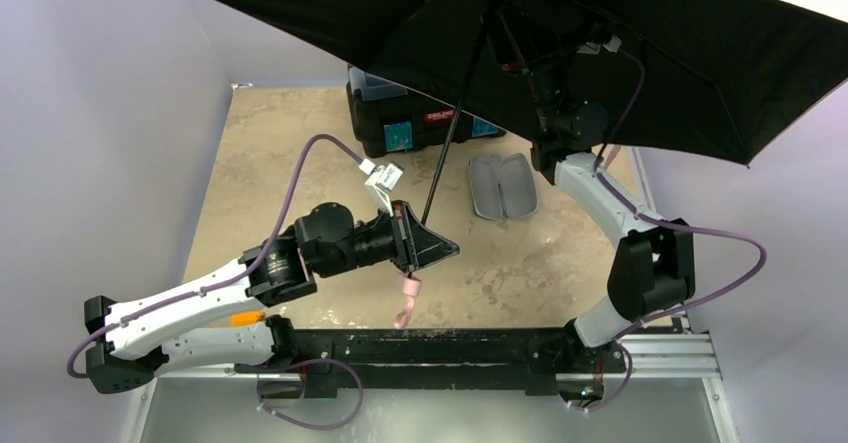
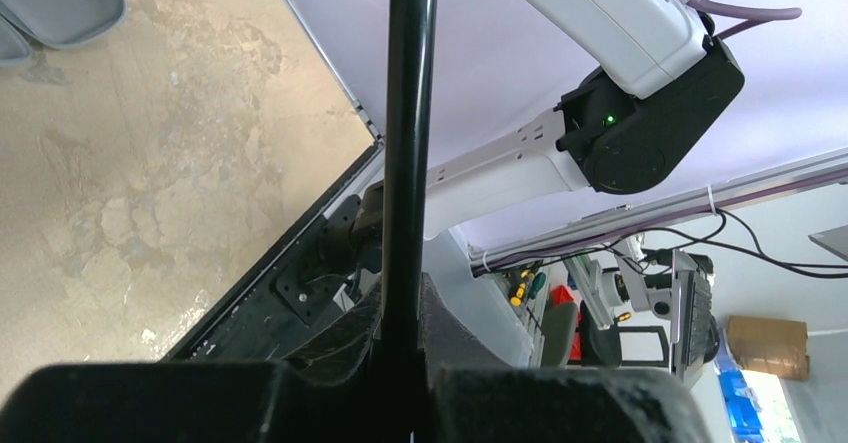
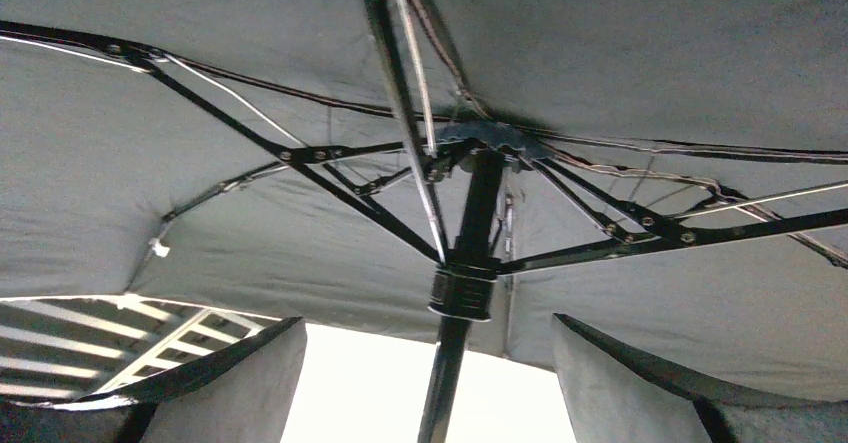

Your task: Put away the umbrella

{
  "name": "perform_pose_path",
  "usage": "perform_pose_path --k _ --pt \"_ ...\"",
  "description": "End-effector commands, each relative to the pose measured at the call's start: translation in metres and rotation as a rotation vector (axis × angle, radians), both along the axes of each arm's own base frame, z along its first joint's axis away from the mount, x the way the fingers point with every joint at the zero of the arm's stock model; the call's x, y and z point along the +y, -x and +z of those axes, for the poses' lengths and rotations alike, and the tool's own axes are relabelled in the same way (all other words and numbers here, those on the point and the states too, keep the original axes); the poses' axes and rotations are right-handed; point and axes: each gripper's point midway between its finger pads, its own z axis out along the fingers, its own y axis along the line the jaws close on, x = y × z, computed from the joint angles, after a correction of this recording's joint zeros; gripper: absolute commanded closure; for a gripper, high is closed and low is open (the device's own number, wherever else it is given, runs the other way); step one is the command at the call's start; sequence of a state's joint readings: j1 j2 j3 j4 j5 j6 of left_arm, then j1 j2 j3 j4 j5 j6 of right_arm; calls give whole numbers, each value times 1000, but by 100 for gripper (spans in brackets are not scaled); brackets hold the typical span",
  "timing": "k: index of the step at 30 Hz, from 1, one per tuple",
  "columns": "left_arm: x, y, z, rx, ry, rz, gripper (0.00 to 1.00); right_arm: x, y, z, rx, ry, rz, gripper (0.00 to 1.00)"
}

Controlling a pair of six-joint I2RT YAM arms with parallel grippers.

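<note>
Although we are clamping the shaft point(image 2: 408, 163) in the left gripper point(image 1: 428, 245), the umbrella point(image 1: 650, 43) is standing fully open from twelve to two o'clock, the right gripper point(image 3: 440, 373) gaping astride that shaft, so we are judging collapsing and stowing not yet begun.

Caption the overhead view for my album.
Left gripper holds the open umbrella by its shaft; right gripper, open, beneath it.
</note>
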State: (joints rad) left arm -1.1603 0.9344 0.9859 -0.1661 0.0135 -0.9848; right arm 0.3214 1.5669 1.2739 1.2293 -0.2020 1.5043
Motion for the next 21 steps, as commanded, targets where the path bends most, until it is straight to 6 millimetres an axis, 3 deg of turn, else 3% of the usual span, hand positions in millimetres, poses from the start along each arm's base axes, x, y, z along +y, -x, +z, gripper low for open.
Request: perform_pose_path --k 1,8,13,19,21 --pt "6 -2 33 7 123 28 100 -15 31 41 -126 -95 33 10" --pt "0 -5 16 31 90 30 100 -9 4 51 -37 -75 9 21" --pt "-3 -5 2 48 74 30 100 -5 -17 47 50 -44 -33 41" --pt "-2 -3 -12 41 22 32 100 11 -45 45 156 59 -98 51" --pt "-2 -4 -18 43 5 38 100 19 -49 45 154 110 -121 49"
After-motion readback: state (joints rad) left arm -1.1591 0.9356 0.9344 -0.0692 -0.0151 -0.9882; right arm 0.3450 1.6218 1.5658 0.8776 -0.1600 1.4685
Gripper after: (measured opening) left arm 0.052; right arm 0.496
